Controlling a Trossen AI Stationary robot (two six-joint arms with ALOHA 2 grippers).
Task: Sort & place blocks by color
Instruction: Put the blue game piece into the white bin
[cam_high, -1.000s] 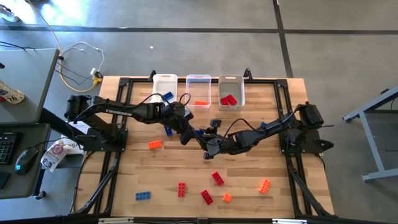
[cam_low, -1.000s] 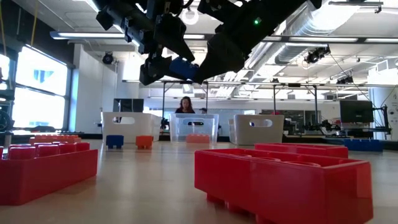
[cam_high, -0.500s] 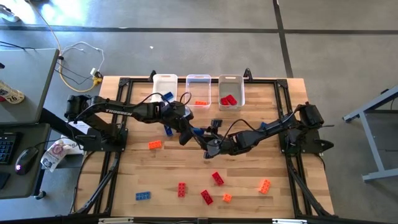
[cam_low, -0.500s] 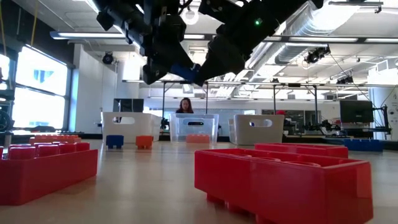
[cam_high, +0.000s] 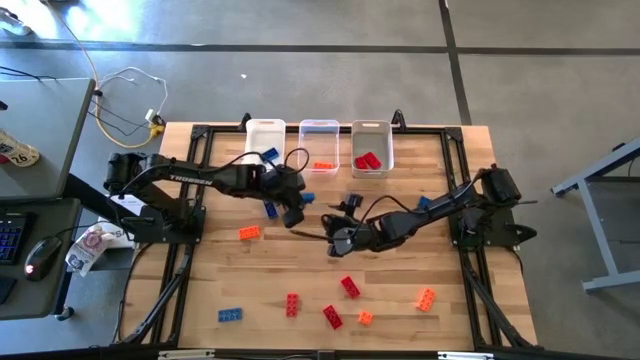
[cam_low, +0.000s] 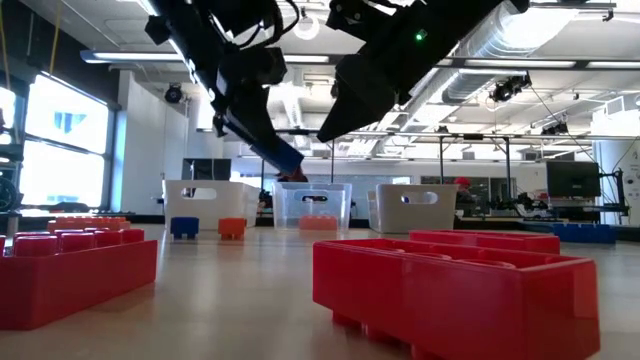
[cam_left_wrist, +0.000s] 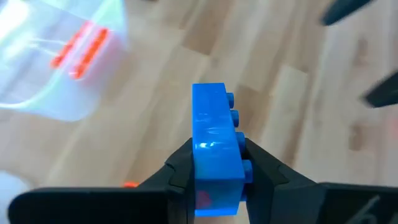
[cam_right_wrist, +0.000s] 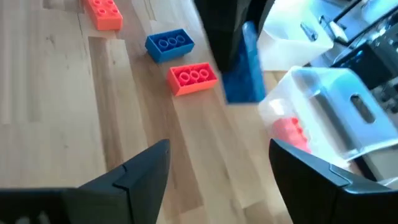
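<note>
Left gripper (cam_left_wrist: 217, 168) clamps a glossy blue studded brick (cam_left_wrist: 216, 146) above the slatted wooden table (cam_high: 440, 270), near the translucent bins (cam_high: 319, 135). Right gripper (cam_right_wrist: 217, 168) spread wide, empty.

The bench (cam_high: 400, 300) is showing pale, matt wood planks. The blue block (cam_left_wrist: 216, 149) is gleaming as glossy, smooth plastic, and the bins (cam_high: 319, 131) are looking translucent plastic.

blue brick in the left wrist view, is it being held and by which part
Yes: the left gripper pinches the blue brick by its studded top and underside, near one end. The right gripper is open, holding nothing.
</note>
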